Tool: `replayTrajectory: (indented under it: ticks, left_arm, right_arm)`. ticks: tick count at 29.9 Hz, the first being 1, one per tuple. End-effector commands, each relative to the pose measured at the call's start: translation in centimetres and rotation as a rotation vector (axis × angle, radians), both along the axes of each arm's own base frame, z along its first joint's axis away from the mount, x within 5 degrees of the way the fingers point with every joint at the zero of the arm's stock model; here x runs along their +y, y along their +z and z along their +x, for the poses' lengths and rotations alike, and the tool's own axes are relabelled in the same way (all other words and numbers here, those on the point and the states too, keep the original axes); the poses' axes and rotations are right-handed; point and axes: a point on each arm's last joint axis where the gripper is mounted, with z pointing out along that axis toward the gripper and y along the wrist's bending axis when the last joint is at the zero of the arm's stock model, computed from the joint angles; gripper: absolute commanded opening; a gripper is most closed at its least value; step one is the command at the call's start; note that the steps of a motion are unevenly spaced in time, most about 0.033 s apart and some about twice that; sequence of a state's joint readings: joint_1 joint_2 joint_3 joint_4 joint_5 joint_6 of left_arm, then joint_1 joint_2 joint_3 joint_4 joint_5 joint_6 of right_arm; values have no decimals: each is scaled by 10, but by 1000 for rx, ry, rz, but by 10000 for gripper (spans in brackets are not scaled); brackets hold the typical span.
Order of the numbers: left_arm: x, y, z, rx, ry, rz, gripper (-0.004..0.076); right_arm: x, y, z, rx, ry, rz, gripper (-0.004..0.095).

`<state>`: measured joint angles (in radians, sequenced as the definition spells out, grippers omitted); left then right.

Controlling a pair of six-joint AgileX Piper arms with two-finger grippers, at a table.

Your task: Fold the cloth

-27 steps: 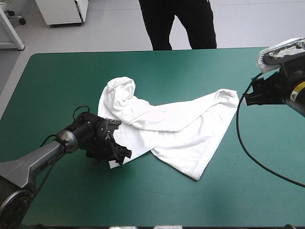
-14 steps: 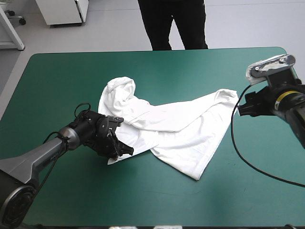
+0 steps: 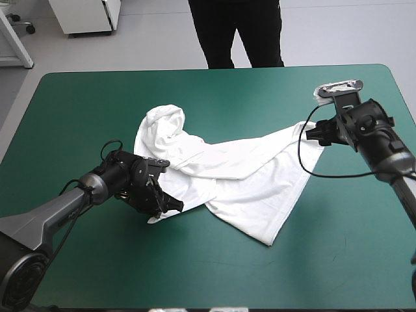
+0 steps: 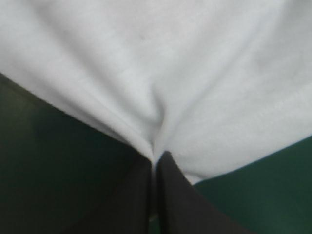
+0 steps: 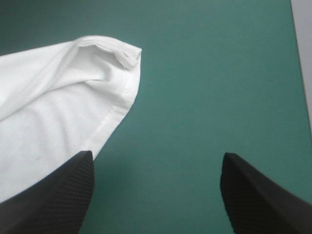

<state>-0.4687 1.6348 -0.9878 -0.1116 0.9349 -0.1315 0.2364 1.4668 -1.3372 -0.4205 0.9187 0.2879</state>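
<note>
There was the table (image 3: pixel 214 91), teal-green cover stretched smooth from edge to edge, rounded at the far corners. And on it, one thing: the white T-shirt (image 3: pixel 227 172), lying about the middle, half spread and half crumpled. A bunched, rolled lump sat toward the far left of the cloth. From there a broad band ran out to the right and ended in a hemmed corner flat on the cover. A pointed flap reached toward the near edge. Green cover showed on every side of the shirt.
</note>
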Motion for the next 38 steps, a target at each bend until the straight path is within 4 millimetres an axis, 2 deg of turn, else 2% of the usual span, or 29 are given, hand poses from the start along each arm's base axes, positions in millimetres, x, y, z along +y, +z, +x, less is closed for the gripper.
replayTrajectory:
  ticks: [1, 11, 16, 25, 27, 30, 36, 38]
  left_arm:
    - [-4, -14, -3, 10, 9, -15, -9]
    - [-3, -9, -5, 11, 10, -21, -9]
    - [-3, -9, -6, 21, 11, -19, -9]
    - [-2, -9, -7, 36, 9, -13, -9]
    - [-2, -9, -8, 42, 8, -10, -9]
    - [-2, -9, -8, 43, 8, -10, -9]
    - [-2, -9, -6, 27, 9, -15, -9]
    - [-3, -8, -4, -3, 8, -22, -9]
  right_arm:
    - [-15, -1, 27, -50, -32, 48, 673]
    - [-30, -29, 93, -2, -56, 190, 672]
    - [-38, -51, 122, 31, -69, 244, 670]
    - [-41, -104, 149, 130, -82, 270, 644]
    - [-40, -114, 151, 159, -87, 273, 599]
    - [-38, -126, 153, 191, -75, 288, 464]
    - [-31, -139, 156, 225, 15, 324, -22]
    - [-29, -141, 157, 231, 13, 340, -17]
